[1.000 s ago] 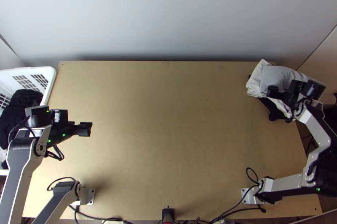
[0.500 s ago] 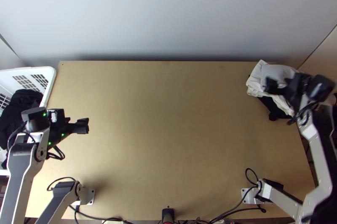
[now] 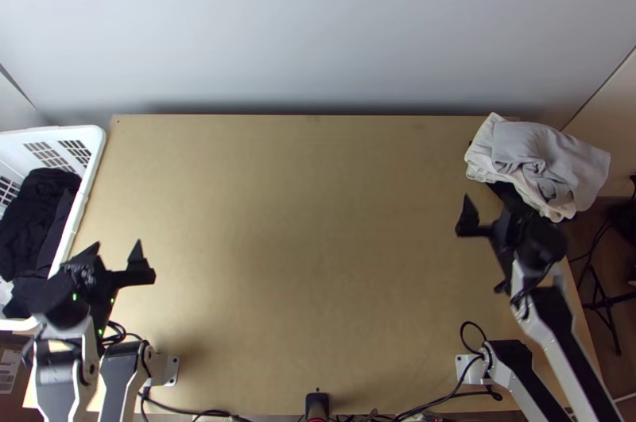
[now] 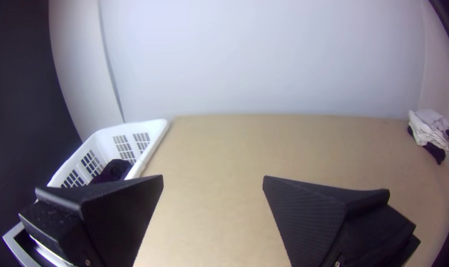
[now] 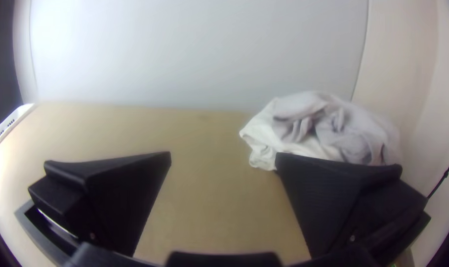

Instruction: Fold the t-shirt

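Note:
Low at the left of the top view, my left gripper (image 3: 117, 253) is open above the table beside the basket; in the left wrist view, the left gripper (image 4: 213, 177) has bare wood between its spread fingers. My right gripper (image 3: 493, 218) hangs in the top view just nearer than a bunched pile of white and grey cloth (image 3: 548, 156). The right wrist view has that right gripper (image 5: 223, 154) open and holding nothing, the crumpled cloth (image 5: 328, 128) beyond one finger. Dark cloth (image 3: 38, 211) lies bunched in the basket. Which cloth is the t-shirt, I cannot tell.
The white basket (image 3: 83, 190) stands at the table's left edge. Between the two arms spreads the bare wooden table (image 3: 302, 223), with a pale wall behind it. Black cloth (image 4: 435, 152) pokes out beneath the pale pile. Cables run along the near edge.
My right gripper has moved off the pale pile, nearer and to the left, uncovering the cloth. The left gripper has come nearer and slightly left, and the dark cloth in the basket is less covered.

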